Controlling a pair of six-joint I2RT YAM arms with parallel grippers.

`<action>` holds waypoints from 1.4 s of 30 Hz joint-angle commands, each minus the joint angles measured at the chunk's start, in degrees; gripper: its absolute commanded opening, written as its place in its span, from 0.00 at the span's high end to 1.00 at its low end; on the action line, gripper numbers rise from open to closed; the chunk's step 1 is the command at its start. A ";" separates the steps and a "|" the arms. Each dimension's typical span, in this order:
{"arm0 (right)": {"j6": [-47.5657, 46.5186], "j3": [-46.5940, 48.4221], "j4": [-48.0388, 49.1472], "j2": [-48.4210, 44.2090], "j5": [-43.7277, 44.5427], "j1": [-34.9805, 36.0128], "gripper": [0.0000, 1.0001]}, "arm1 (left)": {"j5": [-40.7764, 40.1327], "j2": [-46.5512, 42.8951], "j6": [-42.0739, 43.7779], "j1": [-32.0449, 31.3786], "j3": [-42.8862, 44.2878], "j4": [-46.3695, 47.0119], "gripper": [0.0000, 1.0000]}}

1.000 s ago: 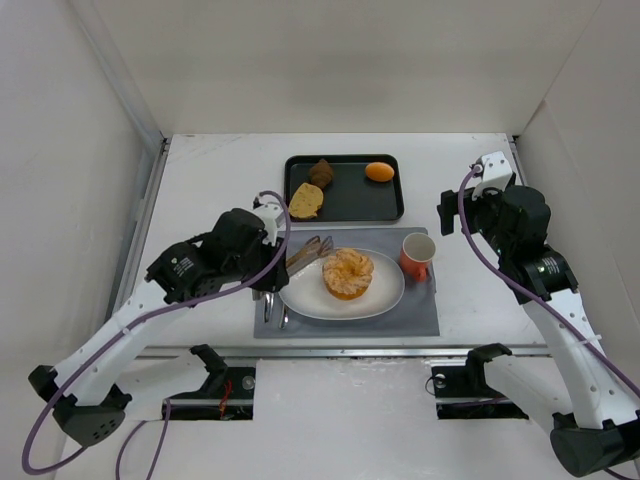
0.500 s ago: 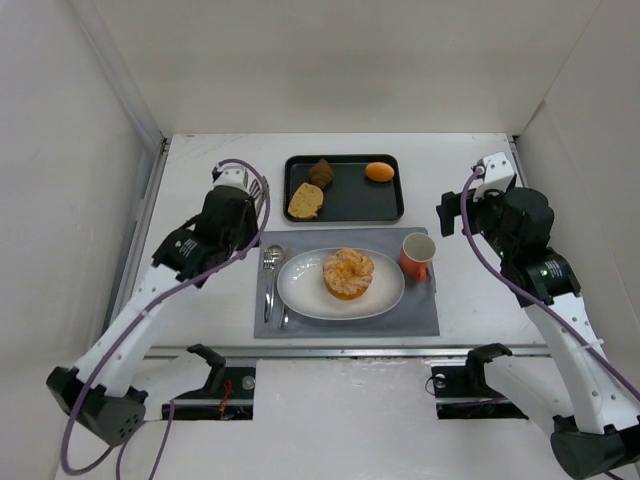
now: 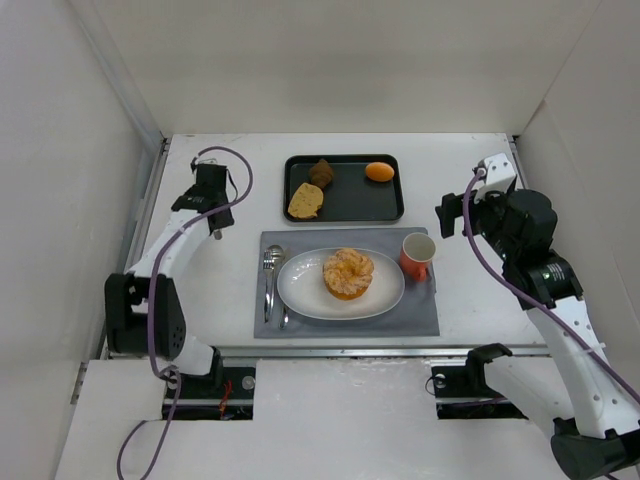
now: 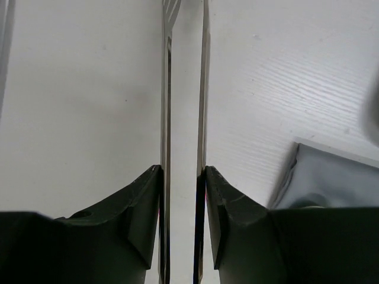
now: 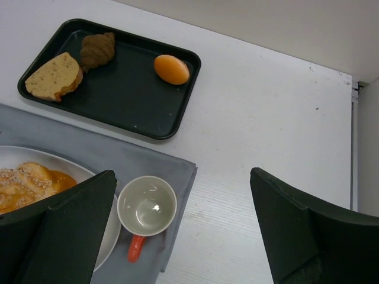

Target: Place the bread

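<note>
Bread (image 3: 348, 273) in the middle of white plate (image 3: 300, 292), ridged pale top facing up, nothing gripping or touching it. Plate on grey placemat (image 3: 420, 318), roughly centered. Cutlery (image 3: 270, 285) on the mat's left strip, just beside the plate rim; exact pieces hard to tell. Orange cup (image 3: 417, 255) upright and empty on the mat, just beside the plate's right rim.

Black tray (image 3: 350, 212) just behind the mat, holding 3 items: wedge slice (image 3: 305, 200) at left, brown pastry (image 3: 321, 172) just behind it, orange ball (image 3: 379, 172) at right, apart from the other 2.

Left gripper (image 4: 182, 171) pinching metal tongs (image 4: 166, 118): 2 thin blades clamped between the fingers, running forward with a narrow gap between them. Positioned over bare white table (image 3: 470, 180), left of the tray, well apart from bread and plate. Mat corner visible at lower right of the left wrist view.

Right gripper (image 5: 182, 173) with jaws spread wide, nothing between them. Hovering to the right of the tray and behind the cup, apart from both, well apart from the bread.
</note>
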 commanded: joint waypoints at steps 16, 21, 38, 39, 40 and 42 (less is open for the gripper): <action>-0.29 0.82 3.44 -0.47 -0.23 -0.18 0.00 | -3.97 18.25 3.74 0.19 2.52 3.98 0.60; -0.29 0.82 3.44 -0.47 -0.23 -0.18 0.00 | -4.58 20.73 3.74 0.19 2.52 3.36 0.52; -0.29 0.30 3.44 -0.47 0.29 -0.18 0.00 | 4.11 -2.27 1.02 0.11 1.29 3.97 0.00; -0.29 0.30 3.44 -0.47 -0.32 -0.18 0.00 | 6.90 -8.30 1.02 -1.20 0.68 5.72 0.00; -0.29 0.30 3.44 -0.47 -0.32 -0.18 0.00 | 8.67 -11.41 1.72 -1.91 0.06 5.73 0.00; -0.29 0.30 5.10 0.06 1.16 -0.18 0.00 | 12.62 -16.95 2.24 -3.75 -1.52 9.15 0.00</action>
